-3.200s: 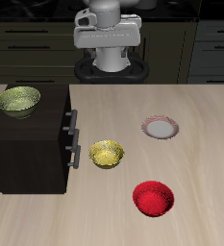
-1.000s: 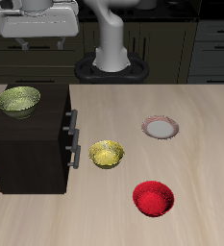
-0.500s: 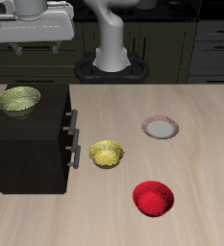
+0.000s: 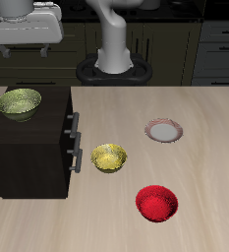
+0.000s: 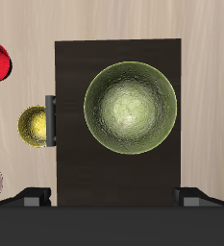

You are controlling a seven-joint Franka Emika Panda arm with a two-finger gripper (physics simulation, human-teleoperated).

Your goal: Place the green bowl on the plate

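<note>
the green bowl is sitting upright on top of the dark cabinet, well apart from everything on the table. in the wrist view the green bowl is showing almost centred under the camera, its rim fully clear. the gripper is hanging high above it, fingers spread wide with nothing between them. from the bowl, the yellow bowl is lying towards four o'clock in the exterior view, the plate out near three o'clock, and the red bowl nearer the front edge. the approach looks like the step in hand: a clean job probably means descending straight, offsetting so one finger goes inside the rim and one outside, then pinching the wall before lifting clear of the cabinet top.
</note>
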